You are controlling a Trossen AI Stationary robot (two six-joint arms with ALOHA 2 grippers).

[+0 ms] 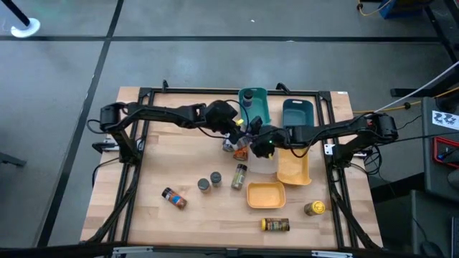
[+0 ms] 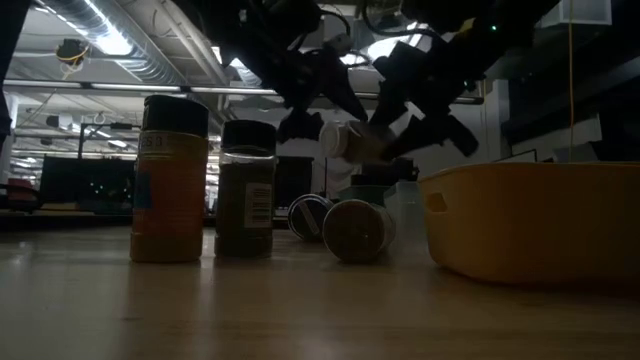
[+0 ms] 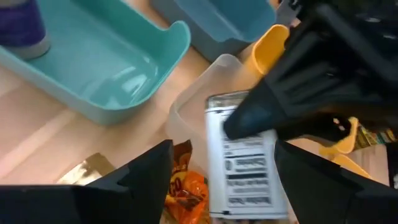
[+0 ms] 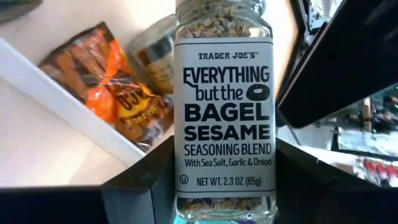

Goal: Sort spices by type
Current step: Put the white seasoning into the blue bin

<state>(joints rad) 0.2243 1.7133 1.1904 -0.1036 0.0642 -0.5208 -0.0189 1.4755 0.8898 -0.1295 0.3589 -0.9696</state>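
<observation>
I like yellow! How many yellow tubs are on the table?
2. One yellow tub sits upright in the open; the other yellow tub lies beside it, partly under the right arm.

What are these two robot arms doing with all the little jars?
They are sorting spices. The right gripper holds a bagel seasoning jar in the air over a clear bin with an orange packet beside it. The left gripper is right beside the jar, jaws open. Other jars wait on the table.

The seasoning jar (image 4: pixel 224 106) loses its lid past the right wrist view's edge, its label text blurs unreadably in the left wrist view, and the orange packet (image 3: pixel 186 190) is half hidden.
</observation>
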